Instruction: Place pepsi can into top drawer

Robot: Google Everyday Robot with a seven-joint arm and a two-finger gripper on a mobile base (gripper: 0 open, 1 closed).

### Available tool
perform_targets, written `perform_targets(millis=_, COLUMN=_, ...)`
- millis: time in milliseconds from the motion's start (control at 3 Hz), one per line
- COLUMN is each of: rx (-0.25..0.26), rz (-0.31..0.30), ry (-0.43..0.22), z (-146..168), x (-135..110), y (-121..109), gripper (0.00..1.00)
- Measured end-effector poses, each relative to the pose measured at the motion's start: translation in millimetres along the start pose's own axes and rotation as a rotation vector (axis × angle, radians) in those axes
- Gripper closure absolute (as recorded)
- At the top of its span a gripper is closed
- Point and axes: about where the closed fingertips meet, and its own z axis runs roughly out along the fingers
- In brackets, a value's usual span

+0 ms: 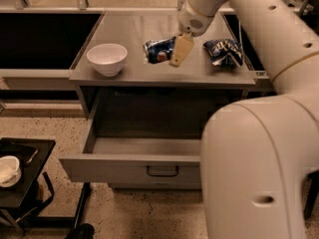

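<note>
The pepsi can (158,50), blue with red and white marks, lies tilted on its side above the middle of the grey counter (149,29). My gripper (175,51) reaches down from the upper right and is shut on the can's right end. One tan finger (181,50) shows in front of the can. The top drawer (129,169) is pulled open below the counter. Its dark bar handle (162,171) faces the front and its grey floor (144,146) is bare.
A white bowl (106,59) stands on the counter's left part. A blue-and-white chip bag (224,51) lies right of the gripper. My arm's large white body (254,168) covers the drawer's right end. A low black stand (20,168) with a white cup (7,169) is at lower left.
</note>
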Motion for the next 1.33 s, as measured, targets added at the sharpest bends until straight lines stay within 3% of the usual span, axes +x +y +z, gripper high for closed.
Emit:
perform_targets(millis=333, rx=0.061, rz=0.104, ry=0.043, z=-67, x=15, y=31, gripper=1.00)
perform_targets(millis=667, rx=0.022, rz=0.196, ry=-0.006, z=-79, x=42, y=77, gripper=1.00)
perform_targets(millis=1000, rx=-0.108, rz=0.238, ry=-0.188, z=-22, x=60, y=119, gripper=1.00)
perform_targets(millis=1333, rx=-0.230, rz=0.295, ry=-0.424, z=85, x=90, y=149, gripper=1.00)
